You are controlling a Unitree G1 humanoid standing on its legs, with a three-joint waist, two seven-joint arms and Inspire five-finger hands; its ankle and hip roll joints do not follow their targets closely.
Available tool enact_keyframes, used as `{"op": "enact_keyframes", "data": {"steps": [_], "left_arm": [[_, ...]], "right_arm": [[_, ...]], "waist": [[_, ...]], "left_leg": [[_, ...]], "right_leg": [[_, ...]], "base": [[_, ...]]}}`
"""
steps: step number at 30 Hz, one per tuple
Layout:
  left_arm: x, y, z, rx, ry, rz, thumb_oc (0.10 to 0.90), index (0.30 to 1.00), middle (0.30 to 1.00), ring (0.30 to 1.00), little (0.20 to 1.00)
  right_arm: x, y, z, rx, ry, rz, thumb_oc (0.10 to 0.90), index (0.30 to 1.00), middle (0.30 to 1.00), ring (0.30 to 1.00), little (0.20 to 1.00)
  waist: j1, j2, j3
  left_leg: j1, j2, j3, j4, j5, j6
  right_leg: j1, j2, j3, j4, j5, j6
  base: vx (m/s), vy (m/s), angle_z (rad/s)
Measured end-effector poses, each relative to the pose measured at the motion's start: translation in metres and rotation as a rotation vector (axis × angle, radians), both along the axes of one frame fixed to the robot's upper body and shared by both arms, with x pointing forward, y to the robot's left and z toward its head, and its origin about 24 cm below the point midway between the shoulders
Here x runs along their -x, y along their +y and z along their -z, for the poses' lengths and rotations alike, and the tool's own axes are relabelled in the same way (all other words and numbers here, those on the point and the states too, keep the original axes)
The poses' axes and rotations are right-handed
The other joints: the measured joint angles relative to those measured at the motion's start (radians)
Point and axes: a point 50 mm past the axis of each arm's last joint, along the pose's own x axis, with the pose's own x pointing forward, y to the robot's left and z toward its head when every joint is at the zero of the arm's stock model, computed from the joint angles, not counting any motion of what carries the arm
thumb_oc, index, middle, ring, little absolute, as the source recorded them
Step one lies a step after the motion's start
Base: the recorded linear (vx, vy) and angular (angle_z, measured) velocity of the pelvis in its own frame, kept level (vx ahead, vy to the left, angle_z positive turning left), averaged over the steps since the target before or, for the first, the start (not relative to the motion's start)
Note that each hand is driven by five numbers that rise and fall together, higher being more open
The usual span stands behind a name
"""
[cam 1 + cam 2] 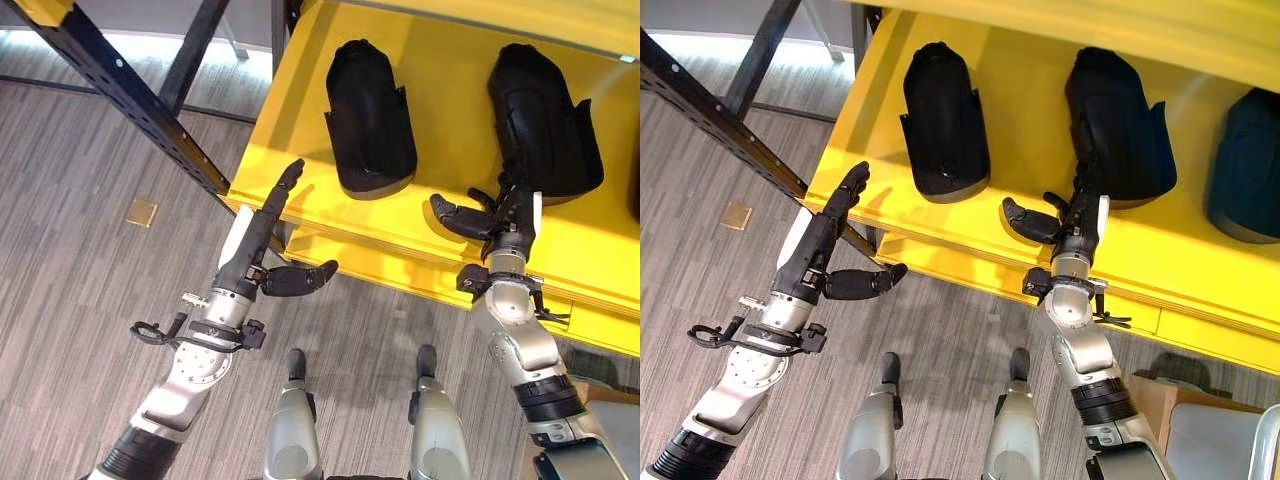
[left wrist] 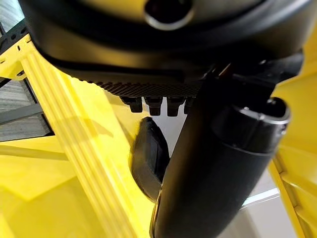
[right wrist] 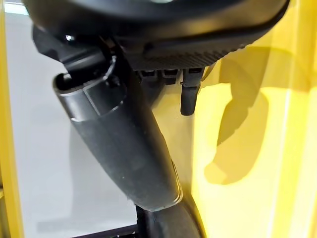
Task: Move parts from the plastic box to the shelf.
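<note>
Step in hand: placing, by my judgement; two black moulded plastic parts already lie on the yellow metal shelf (image 1: pixel 300 190) and both robot hands are at its front edge, carrying nothing.
Left robot hand (image 1: pixel 262 232): lower left of centre in the left eye view, at the shelf's near left corner; fingers straight and pointing up along the edge, thumb stuck out to the right over the grey striped carpet floor (image 1: pixel 70 250). Spread, empty.
Right robot hand (image 1: pixel 505 222): right of centre, palm over the shelf's front lip; fingers reach up against the near end of the right black part (image 1: pixel 545 110), thumb held out to the left. I cannot tell whether the fingers touch or curl on the part; they look fairly straight.
Task's things: the left black part (image 1: pixel 368 115) lies flat on the shelf, upper centre, apart from both hands; the right black part lies beside it, upper right. A third dark part (image 1: pixel 1248 165) shows at the right edge of the right eye view.
Beyond: a dark steel rack post (image 1: pixel 120 95) slants across the upper left.
Next move: probably drawing both hands back from the shelf and going to the box for more; the right fingers must clear the part without dragging it.
</note>
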Motion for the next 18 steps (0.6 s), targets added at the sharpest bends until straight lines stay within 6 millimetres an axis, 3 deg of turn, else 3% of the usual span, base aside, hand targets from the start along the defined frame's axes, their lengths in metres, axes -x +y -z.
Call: {"op": "enact_keyframes", "data": {"steps": [8,18], "left_arm": [[-0.0002,0.0018,0.0025,-0.004,0.020,-0.014,0.900,1.000,1.000,1.000,1.000],[0.0001,0.0084,0.0007,0.002,0.017,-0.035,0.900,1.000,1.000,1.000,1.000]], "right_arm": [[-0.0022,0.0002,-0.0044,0.019,-0.017,-0.005,0.900,1.000,1.000,1.000,1.000],[-0.0049,0.0079,-0.0065,0.065,-0.015,-0.133,0.900,1.000,1.000,1.000,1.000]], "waist": [[0.003,0.001,0.000],[0.007,0.005,-0.002]], "left_leg": [[0.005,0.000,-0.001,-0.019,0.013,-0.009],[0.010,-0.001,-0.004,-0.032,0.021,-0.005]], "right_leg": [[0.000,0.000,-0.004,-0.003,0.003,0.005],[0.002,-0.001,-0.015,-0.002,0.003,0.004]], "base": [[0.00,0.000,0.00],[0.00,-0.007,0.00]]}}
